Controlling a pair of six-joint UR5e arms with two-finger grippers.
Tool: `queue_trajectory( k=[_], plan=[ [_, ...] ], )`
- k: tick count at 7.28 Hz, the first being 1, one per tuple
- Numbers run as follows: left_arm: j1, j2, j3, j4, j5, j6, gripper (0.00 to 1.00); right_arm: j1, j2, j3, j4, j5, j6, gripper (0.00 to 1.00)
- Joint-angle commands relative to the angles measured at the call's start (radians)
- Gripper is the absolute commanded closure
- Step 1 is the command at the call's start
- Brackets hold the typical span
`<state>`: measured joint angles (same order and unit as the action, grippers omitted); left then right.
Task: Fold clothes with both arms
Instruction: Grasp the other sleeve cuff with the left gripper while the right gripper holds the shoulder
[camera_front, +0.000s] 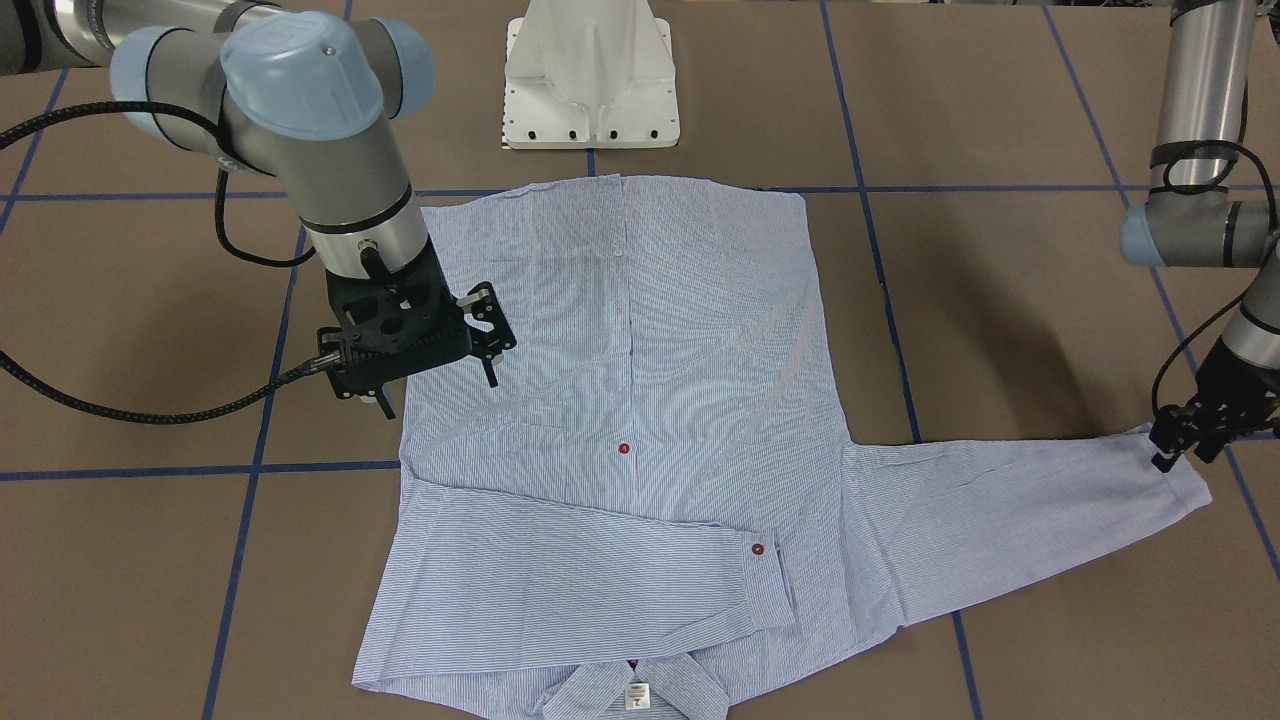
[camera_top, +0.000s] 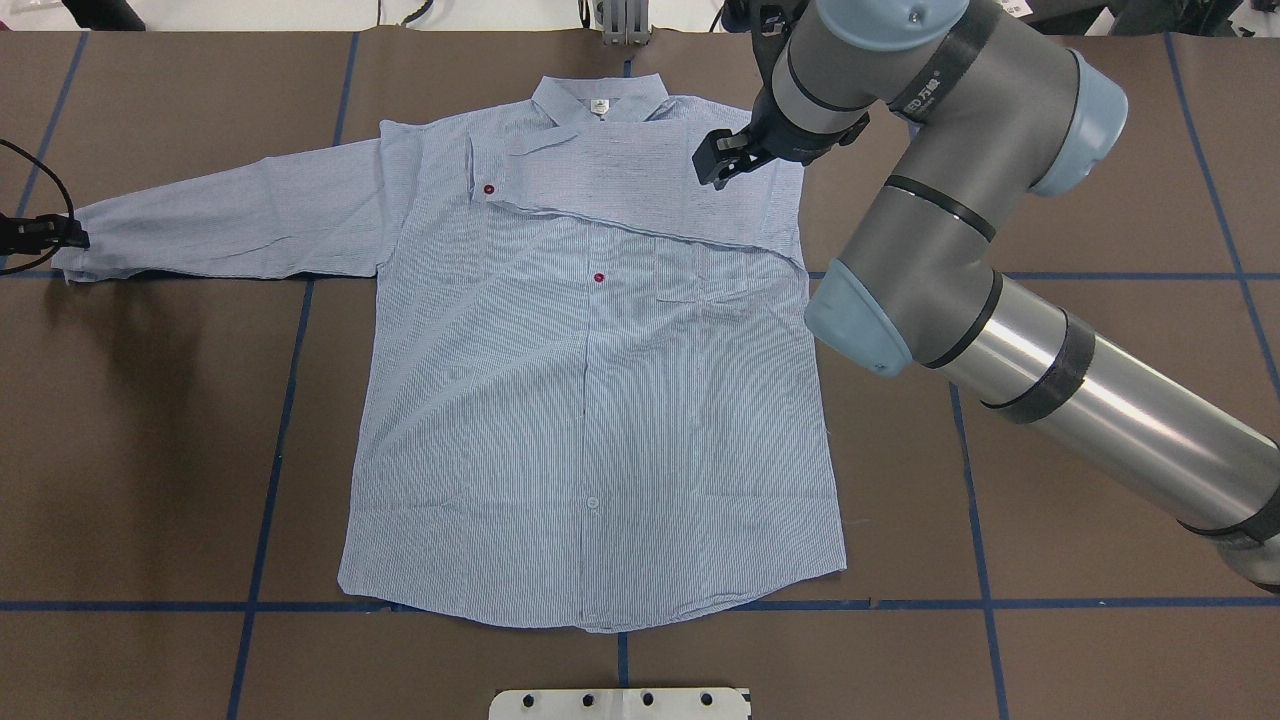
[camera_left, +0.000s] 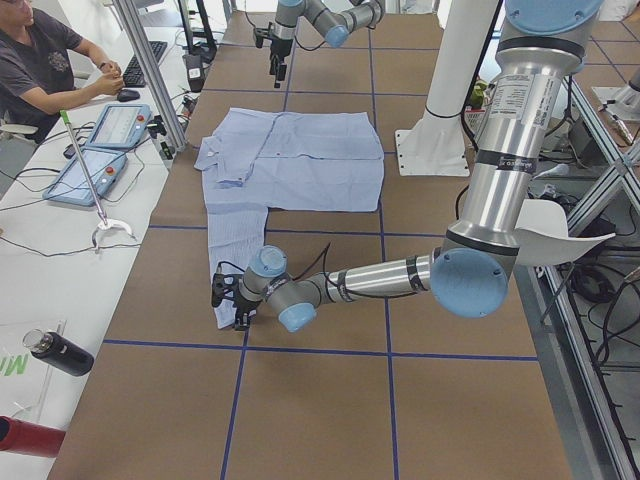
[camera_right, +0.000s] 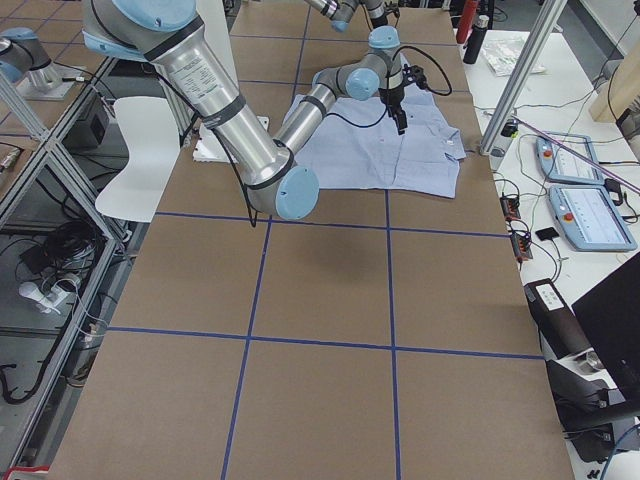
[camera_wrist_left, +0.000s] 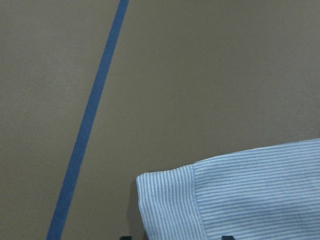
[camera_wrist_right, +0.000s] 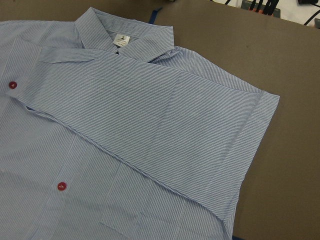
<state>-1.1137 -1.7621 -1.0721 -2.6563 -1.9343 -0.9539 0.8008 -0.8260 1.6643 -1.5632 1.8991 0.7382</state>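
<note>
The striped shirt (camera_top: 590, 400) lies flat, front up, collar at the far side of the table. One sleeve (camera_top: 640, 190) is folded across the chest, its cuff showing a red button (camera_top: 488, 189). The other sleeve (camera_top: 230, 220) lies straight out to my left. My left gripper (camera_top: 40, 235) is down at that sleeve's cuff (camera_wrist_left: 225, 195); in the left wrist view its tips stand apart at either side of the cuff edge, open. My right gripper (camera_front: 495, 335) hovers open and empty above the shirt's shoulder by the folded sleeve.
The brown table (camera_top: 1050, 150) carries a grid of blue tape lines (camera_top: 280, 440). The white pedestal base (camera_front: 590, 70) stands at the near edge by the shirt's hem. An operator (camera_left: 40, 60) sits at a side desk with tablets.
</note>
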Motion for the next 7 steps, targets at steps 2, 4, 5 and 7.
queue_trajectory(
  k=[2, 4, 5, 7],
  plan=[
    [0.002, 0.0, 0.006, 0.001, 0.002, -0.003, 0.35, 0.0, -0.002, 0.0, 0.0, 0.0, 0.001, 0.01],
    [0.003, -0.002, 0.008, 0.004, 0.002, -0.009, 0.52, 0.0, -0.004, 0.0, 0.0, 0.0, 0.001, 0.01],
    [0.003, 0.0, 0.008, 0.004, 0.002, -0.012, 0.67, 0.0, -0.004, 0.0, 0.0, 0.0, 0.001, 0.01],
    [0.003, 0.0, -0.003, 0.009, -0.008, -0.014, 1.0, 0.002, -0.005, 0.0, 0.0, 0.0, 0.0, 0.01]
  ],
)
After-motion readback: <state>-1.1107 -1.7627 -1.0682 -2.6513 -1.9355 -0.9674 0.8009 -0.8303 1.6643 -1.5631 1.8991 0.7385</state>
